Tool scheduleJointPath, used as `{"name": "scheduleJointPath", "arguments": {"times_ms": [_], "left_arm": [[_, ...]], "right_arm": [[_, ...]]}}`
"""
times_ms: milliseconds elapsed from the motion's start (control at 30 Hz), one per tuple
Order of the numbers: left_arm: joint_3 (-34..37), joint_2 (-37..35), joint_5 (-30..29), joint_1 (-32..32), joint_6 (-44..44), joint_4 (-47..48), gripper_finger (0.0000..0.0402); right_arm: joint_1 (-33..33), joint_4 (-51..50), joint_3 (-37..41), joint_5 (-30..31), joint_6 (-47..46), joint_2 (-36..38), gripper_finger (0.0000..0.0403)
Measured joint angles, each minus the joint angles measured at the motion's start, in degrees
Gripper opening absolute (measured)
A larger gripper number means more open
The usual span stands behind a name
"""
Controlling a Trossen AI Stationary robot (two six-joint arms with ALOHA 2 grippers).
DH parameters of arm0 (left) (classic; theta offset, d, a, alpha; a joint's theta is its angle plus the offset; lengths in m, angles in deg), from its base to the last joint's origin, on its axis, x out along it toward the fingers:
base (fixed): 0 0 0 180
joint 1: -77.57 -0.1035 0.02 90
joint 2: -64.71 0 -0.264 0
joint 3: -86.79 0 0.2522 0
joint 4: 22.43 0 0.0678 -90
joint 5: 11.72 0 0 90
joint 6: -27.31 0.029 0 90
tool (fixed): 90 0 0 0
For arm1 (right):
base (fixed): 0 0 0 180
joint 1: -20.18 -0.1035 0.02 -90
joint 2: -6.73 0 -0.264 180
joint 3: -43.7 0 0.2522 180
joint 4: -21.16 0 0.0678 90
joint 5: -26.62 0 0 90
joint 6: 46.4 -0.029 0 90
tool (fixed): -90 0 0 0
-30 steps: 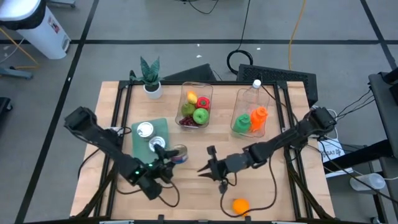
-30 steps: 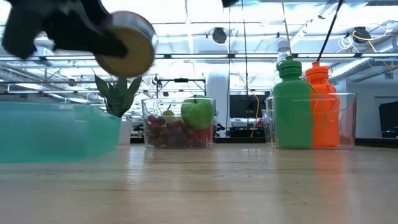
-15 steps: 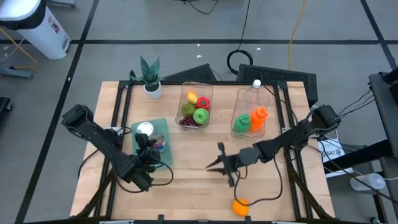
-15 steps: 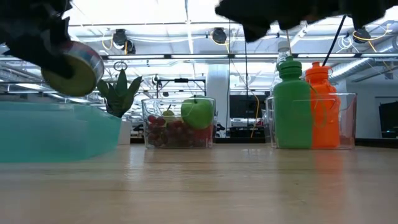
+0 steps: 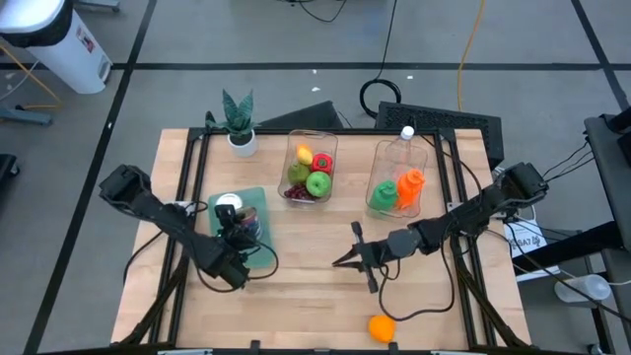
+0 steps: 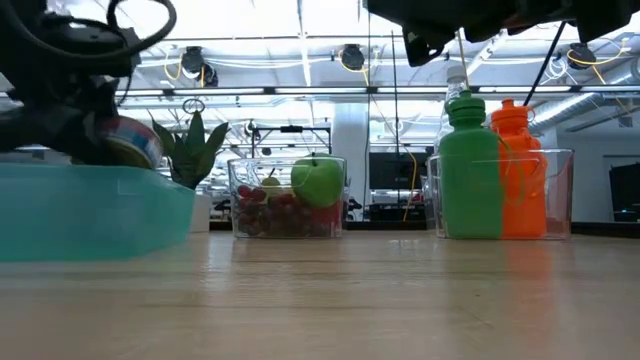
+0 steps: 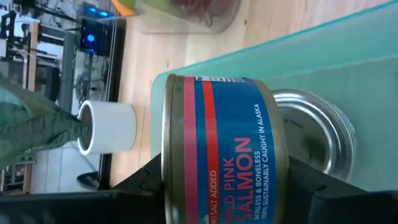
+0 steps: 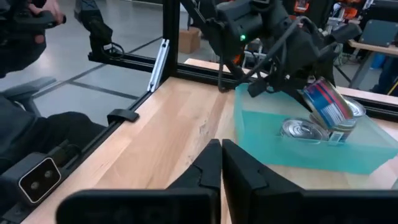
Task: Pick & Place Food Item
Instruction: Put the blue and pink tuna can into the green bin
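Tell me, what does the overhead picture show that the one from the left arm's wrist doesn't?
Only the overhead view shows the whole table, the shut right gripper, an orange near the front edge and the bottle bin.

Only the left wrist view shows the can's label up close, reading pink salmon.

Both show the salmon can held in the left gripper over the teal tray, another can in it, and the plant's white pot.

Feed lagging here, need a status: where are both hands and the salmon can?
Left hand shut on salmon can, over teal bin. Right hand shut, empty, mid-table. Two other cans already in bin.
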Motion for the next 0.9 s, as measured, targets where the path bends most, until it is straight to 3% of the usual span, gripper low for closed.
{"name": "scheduleJointPath", "arguments": {"times_ms": [467,900], "left_arm": [[2.3,0.22,1.9,-2.53,4.64,-7.21,0.0183],[2.12,8.78,-1.74,-2.51,6.82,-7.13,0.0183]], "right_arm": [[0.0,-0.22,0.0,0.0,1.11,-0.02,0.0001],[0.0,-0.24,-0.07,0.0,1.11,-0.04,0.0001]]}}
